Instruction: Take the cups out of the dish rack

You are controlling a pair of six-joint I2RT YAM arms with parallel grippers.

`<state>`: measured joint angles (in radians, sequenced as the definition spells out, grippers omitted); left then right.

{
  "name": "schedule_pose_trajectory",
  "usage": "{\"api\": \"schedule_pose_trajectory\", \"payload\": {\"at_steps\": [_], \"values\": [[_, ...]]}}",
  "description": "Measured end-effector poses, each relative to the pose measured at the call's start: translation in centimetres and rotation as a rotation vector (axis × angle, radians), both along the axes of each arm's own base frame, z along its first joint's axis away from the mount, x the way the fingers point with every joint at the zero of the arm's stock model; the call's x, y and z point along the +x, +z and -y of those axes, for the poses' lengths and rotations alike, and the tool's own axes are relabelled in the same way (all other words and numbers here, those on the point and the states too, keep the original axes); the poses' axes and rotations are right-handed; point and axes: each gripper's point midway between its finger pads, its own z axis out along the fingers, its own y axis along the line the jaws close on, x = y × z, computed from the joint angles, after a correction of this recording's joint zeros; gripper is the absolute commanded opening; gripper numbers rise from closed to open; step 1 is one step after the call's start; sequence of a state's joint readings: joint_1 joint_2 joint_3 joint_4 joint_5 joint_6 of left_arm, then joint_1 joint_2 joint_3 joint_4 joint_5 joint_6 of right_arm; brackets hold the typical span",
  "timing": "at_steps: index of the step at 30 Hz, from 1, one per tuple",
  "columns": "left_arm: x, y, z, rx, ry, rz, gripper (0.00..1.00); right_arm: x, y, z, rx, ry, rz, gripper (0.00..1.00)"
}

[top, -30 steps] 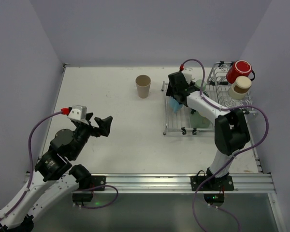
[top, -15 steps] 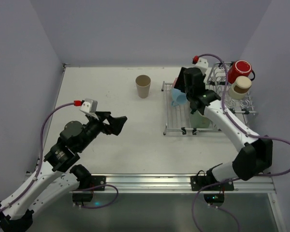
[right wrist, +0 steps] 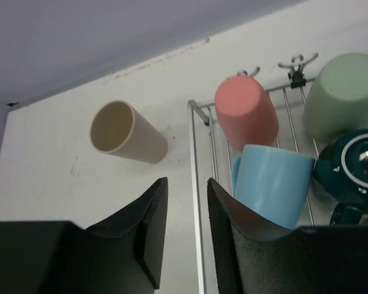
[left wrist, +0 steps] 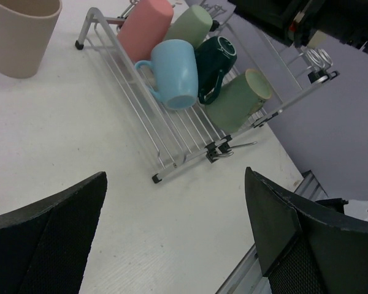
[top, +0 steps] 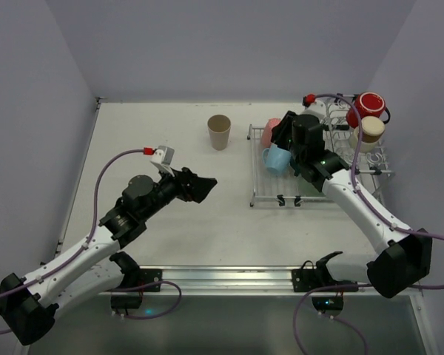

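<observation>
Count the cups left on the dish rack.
7: pink, light blue, dark teal, two sage green lying on the flat grid; red and cream on the raised loops. The right arm may hide more.

Top view high and rearward, facing down, wrist views nearer, oblique — all share the dish rack (top: 270,185).
</observation>
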<state>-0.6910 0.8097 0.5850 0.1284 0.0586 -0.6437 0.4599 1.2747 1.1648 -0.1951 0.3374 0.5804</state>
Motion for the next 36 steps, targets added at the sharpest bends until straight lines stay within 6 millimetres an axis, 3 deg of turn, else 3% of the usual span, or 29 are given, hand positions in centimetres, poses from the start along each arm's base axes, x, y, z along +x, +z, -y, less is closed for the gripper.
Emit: {"api": "schedule_pose_trajectory", "payload": {"at_steps": [2,3,6,9,17,21,27,36], "values": [[-0.2,-0.3,-0.2,0.001,0.002,-0.001,0.96,-0.6,-3.0,0.2,-0.03,0.0,-0.058,0.49],[-0.3,0.0,-0.3,-0.005,0.004,0.007,0.96,-1.0,-4.7,0.4,-0.046,-0.002,-0.096,0.65],[-0.6,1.3,-0.8,-0.03,0.012,0.04,0.96,-2.1,-8.9,0.6,-0.074,-0.01,-0.196,0.87],[-1.1,2.5,-1.2,-0.055,0.012,0.071,0.96,-2.6,-11.3,0.4,-0.073,-0.022,-0.25,0.95],[-2.5,3.4,-2.6,-0.027,0.012,0.108,0.97,-2.0,-15.7,1.4,-0.112,-0.147,-0.339,0.99],[-3.2,5.0,-4.0,0.004,0.036,0.151,0.98,-1.9,-17.2,2.2,-0.156,-0.19,-0.376,0.99],[-3.7,7.4,-5.8,0.013,0.085,0.223,0.98,-1.3,-18.3,2.4,-0.198,-0.213,-0.41,0.99],[-3.4,6.2,-6.2,0.066,0.104,0.203,0.98,0.7,-19.1,2.8,-0.225,-0.234,-0.436,0.99]]}}
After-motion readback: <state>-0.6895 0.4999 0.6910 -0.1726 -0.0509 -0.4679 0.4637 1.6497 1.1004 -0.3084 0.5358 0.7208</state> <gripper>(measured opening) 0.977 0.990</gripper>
